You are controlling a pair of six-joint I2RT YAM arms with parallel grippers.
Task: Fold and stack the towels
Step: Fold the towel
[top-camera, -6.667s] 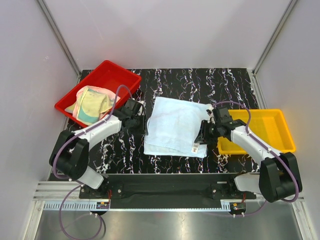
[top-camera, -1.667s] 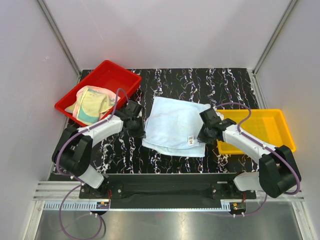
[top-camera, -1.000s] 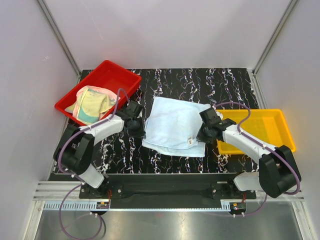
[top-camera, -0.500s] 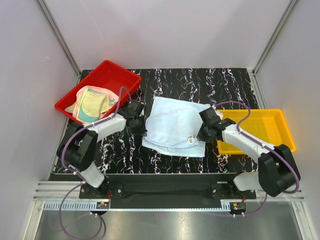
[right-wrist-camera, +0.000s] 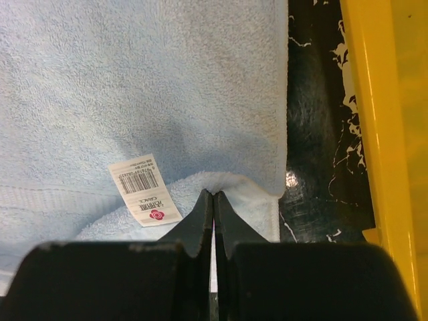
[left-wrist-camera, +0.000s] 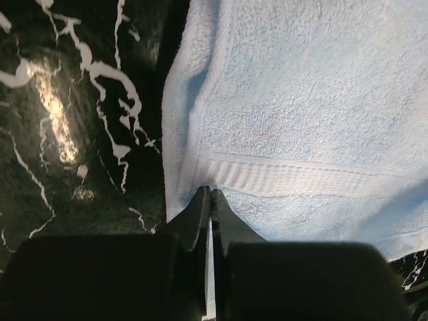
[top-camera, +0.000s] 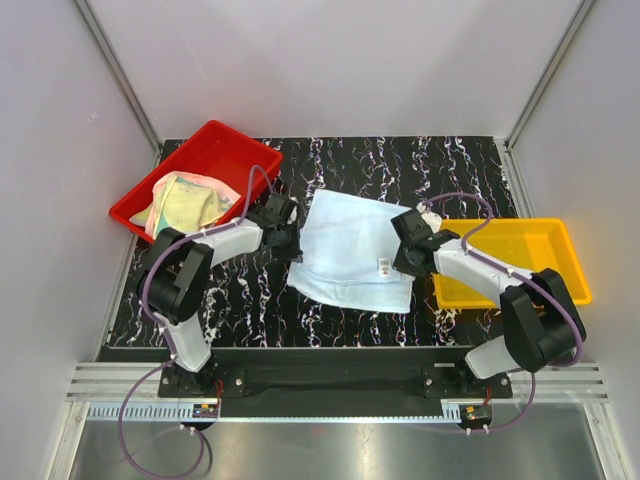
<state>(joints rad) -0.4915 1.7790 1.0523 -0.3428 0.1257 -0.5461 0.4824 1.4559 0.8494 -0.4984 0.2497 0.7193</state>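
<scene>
A pale blue towel (top-camera: 350, 248) lies on the black marbled table, its top layer's near edge drawn back from the layer below. My left gripper (top-camera: 290, 243) is shut on the towel's left edge (left-wrist-camera: 194, 180). My right gripper (top-camera: 405, 257) is shut on its right edge (right-wrist-camera: 231, 180), beside a white barcode tag (right-wrist-camera: 144, 189). Both pairs of jaws are pressed together with towel cloth pinched at their tips. More towels, yellow-green, pink and teal (top-camera: 185, 205), lie bunched in the red tray.
The red tray (top-camera: 215, 150) stands at the back left. A yellow tray (top-camera: 520, 262) sits on the right, its rim (right-wrist-camera: 374, 127) close beside my right gripper. Grey walls enclose the table on three sides.
My left gripper has shut on the towel's left edge. Both grippers have moved away from the arm bases.
</scene>
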